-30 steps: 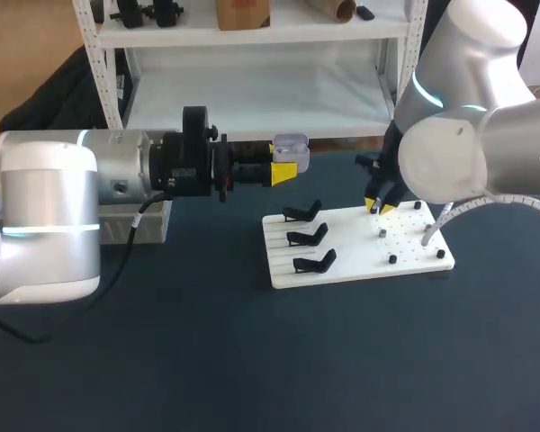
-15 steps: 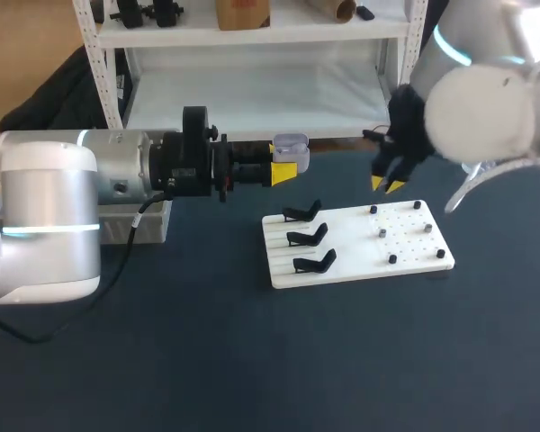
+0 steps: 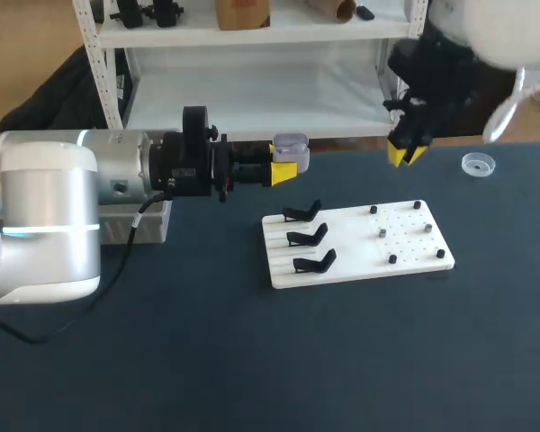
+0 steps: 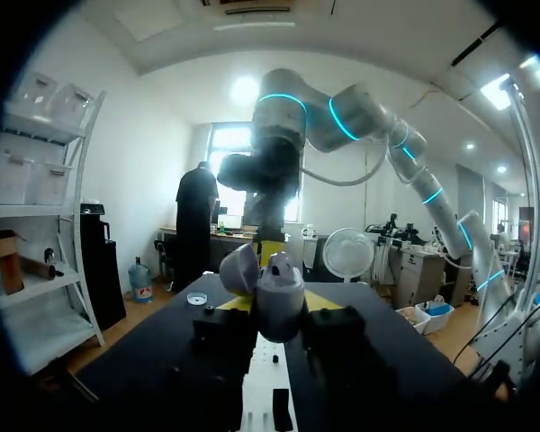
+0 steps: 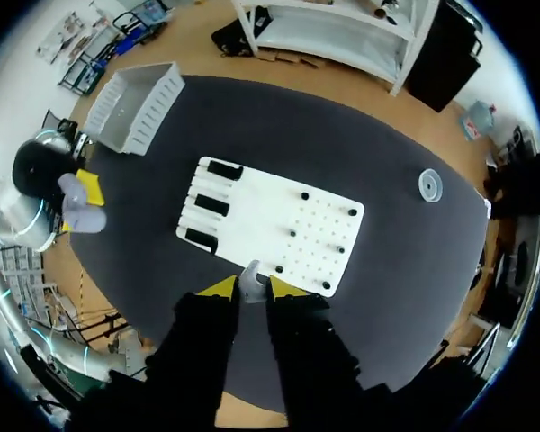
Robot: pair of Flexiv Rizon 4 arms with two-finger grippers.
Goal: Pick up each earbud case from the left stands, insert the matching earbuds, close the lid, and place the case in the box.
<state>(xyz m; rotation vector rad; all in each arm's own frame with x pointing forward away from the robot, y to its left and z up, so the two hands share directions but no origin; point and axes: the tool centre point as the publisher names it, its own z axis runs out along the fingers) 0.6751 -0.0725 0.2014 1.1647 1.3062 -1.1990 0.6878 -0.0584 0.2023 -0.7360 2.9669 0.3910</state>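
The left tool [image 3: 286, 169] clamps the open-lidded earbud case [image 3: 291, 142]; the right tool [image 5: 245, 288] pinches an earbud [image 5: 250, 272], white board [image 5: 279, 216] beneath it.

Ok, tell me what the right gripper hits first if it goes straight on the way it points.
Most likely the white board, on its pegged half: the right gripper, shut on an earbud, points down at it. Its height above the board is hard to judge.

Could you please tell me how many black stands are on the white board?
3, in a column on the white board's left side: rear stand, middle stand, front stand. All are empty; none seems hidden.
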